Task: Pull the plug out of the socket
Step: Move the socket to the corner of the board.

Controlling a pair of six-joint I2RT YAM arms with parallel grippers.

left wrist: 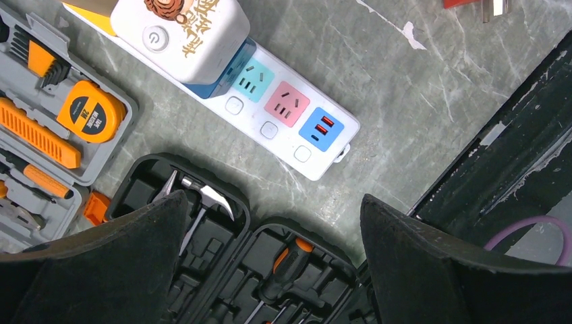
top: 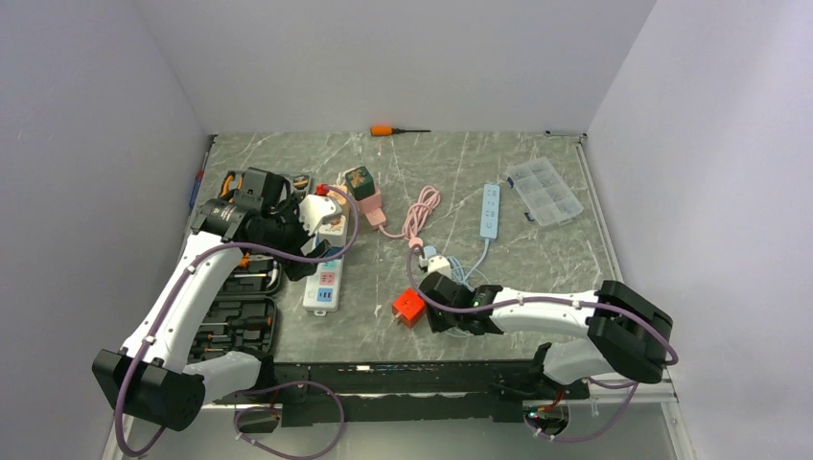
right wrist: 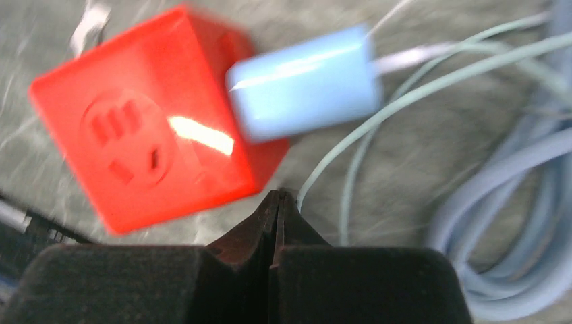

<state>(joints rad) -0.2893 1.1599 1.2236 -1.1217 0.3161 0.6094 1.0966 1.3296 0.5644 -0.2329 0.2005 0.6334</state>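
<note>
A red cube socket (right wrist: 145, 118) lies on the marble table, seen in the top view as the cube (top: 407, 307). A light-blue plug (right wrist: 303, 81) with a thin cable rests against its upper right side; the blur hides whether it is seated. My right gripper (right wrist: 278, 192) is shut with nothing in it, just to the right of the cube, and shows from above as the gripper (top: 431, 287). My left gripper (left wrist: 273, 202) is open above a black tool case (left wrist: 222, 270). Near it is a white power strip (left wrist: 290, 121) carrying a white adapter (left wrist: 182, 30).
Pale blue cable coils (right wrist: 499, 202) lie to the right of the cube. A grey tool tray (left wrist: 40, 135) sits left of the strip. Further back are a blue power strip (top: 490, 211), a clear organizer box (top: 545, 192), a pink cable (top: 417, 216) and an orange screwdriver (top: 393, 129).
</note>
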